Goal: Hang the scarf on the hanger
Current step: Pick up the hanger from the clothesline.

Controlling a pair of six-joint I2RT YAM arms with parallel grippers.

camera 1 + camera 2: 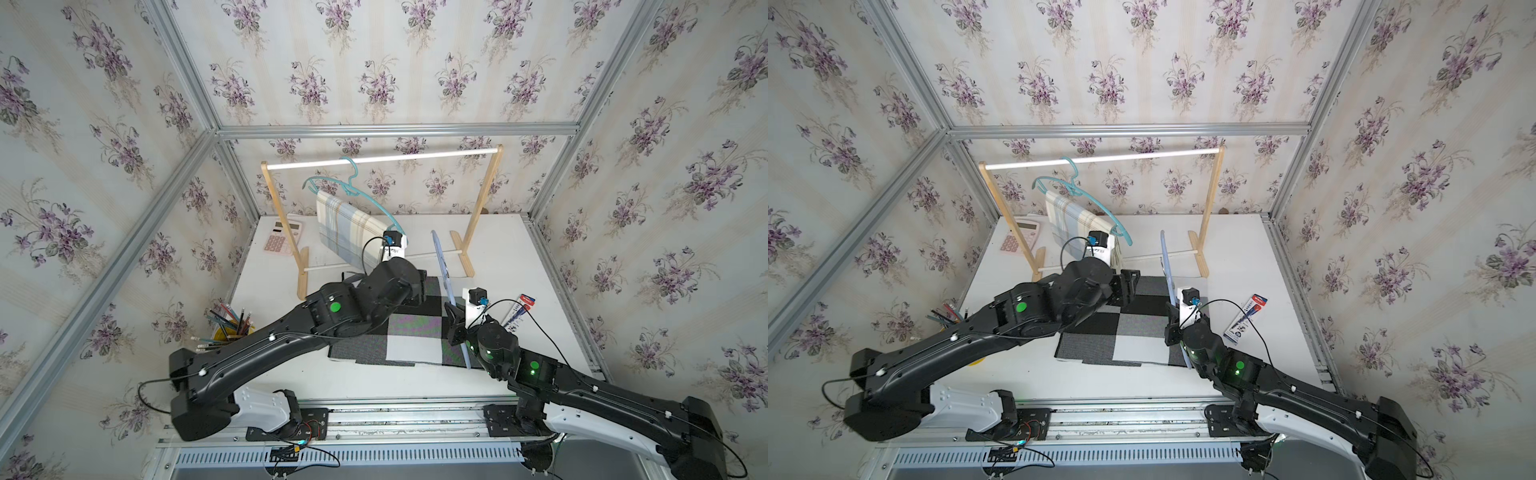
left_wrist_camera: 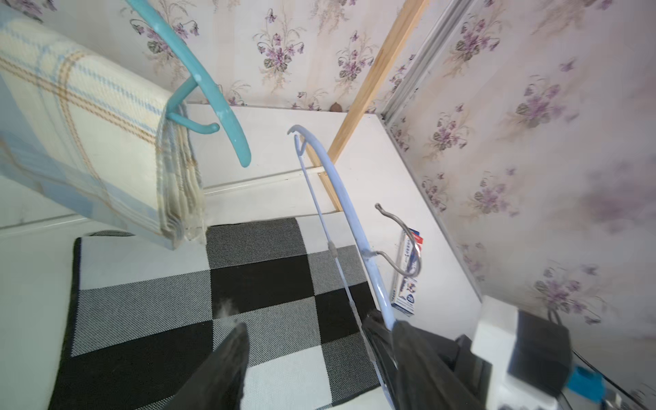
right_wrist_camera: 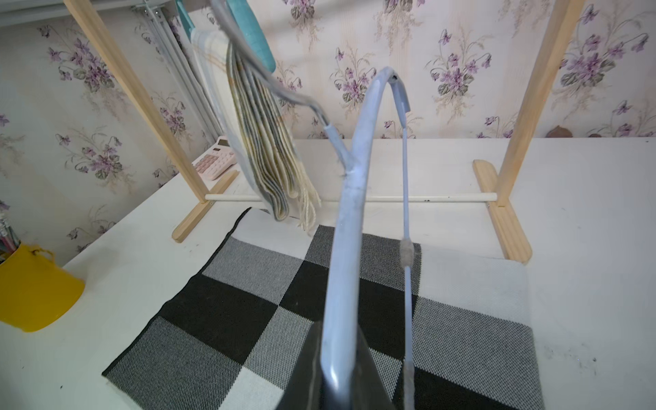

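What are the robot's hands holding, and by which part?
Right hand grips the pale blue plastic hanger by its curved shoulder arm. Left hand is open, empty.

No legible text — package [image 1: 1246, 319] print blurred

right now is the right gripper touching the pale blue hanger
Touching. The right wrist view shows the right gripper clamped around the pale blue hanger, gripping its arm on both sides.

Mock-home robot lab cell: aluminium frame [image 1: 395, 131], floral wallpaper panels [image 1: 374, 41], white tabletop [image 1: 519, 249].
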